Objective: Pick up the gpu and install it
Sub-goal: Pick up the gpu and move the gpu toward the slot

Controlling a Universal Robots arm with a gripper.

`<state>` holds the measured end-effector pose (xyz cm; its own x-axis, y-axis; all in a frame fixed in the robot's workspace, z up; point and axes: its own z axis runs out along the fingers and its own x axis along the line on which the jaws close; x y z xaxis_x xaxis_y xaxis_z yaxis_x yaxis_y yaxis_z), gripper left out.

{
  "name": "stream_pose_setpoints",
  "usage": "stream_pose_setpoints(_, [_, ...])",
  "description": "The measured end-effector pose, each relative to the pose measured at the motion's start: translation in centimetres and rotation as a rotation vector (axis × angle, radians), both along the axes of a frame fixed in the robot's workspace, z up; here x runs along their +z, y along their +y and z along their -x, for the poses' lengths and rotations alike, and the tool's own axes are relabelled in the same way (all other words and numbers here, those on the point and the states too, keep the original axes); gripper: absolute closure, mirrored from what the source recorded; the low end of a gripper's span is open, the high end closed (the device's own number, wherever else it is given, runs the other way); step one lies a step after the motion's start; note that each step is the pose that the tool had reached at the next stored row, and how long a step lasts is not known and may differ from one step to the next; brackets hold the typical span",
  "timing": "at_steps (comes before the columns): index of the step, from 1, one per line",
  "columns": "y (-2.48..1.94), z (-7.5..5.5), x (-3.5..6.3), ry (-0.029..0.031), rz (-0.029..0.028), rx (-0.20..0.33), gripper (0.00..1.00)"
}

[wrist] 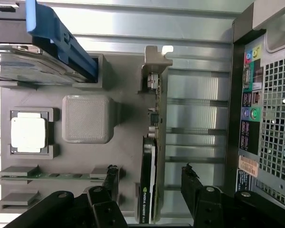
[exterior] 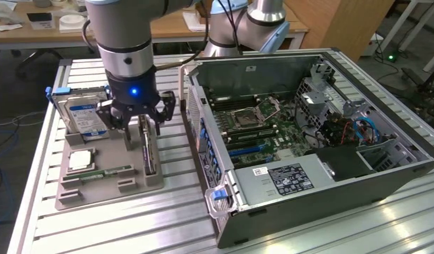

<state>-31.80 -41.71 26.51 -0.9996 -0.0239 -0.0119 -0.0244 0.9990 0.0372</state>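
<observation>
Pincer [exterior: 141, 123] fingers stand apart, one to each side of the gpu [exterior: 149, 153], with nothing clamped between them. In the wrist view the pincer [wrist: 149, 166] flanks the gpu [wrist: 149, 156] with a clear gap on both sides, so the pads face the card's two flat faces and neither touches it. I cannot tell whether the tips are already below the card's top edge or only just above it.

The gpu stands on edge in a slot of the grey tray [exterior: 143, 185], near the tray's side that faces the computer case [exterior: 309, 132]. Its long axis runs along that side of the tray, square to the line joining the two fingers. Its pale metal bracket [wrist: 154, 61] is at one end, and the fingers sit over the dark cooler part towards the other end. Judged from this, the card lies straight beneath the pincer, and a grip depends on that crosswise alignment.

Also on the tray, on the side away from the case, are a hard drive [exterior: 86, 116] upright in a blue carrier, a square processor chip [exterior: 81, 159] and a narrow memory stick [exterior: 104, 173]. Tray and open case both rest on the ribbed metal worktop [exterior: 132, 227].
</observation>
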Motion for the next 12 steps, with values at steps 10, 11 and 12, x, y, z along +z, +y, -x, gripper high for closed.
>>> stream_pose_setpoints(10, [-0.02, 0.0, -1.83, -0.0001, 0.0000, 0.000, 0.35])
stream_pose_setpoints(11, [-0.02, 0.0, -2.01, -0.0001, 0.0000, 0.000, 0.35])
stream_pose_setpoints(12, [-0.02, 0.0, -2.19, -0.0001, 0.0001, 0.000, 0.35])
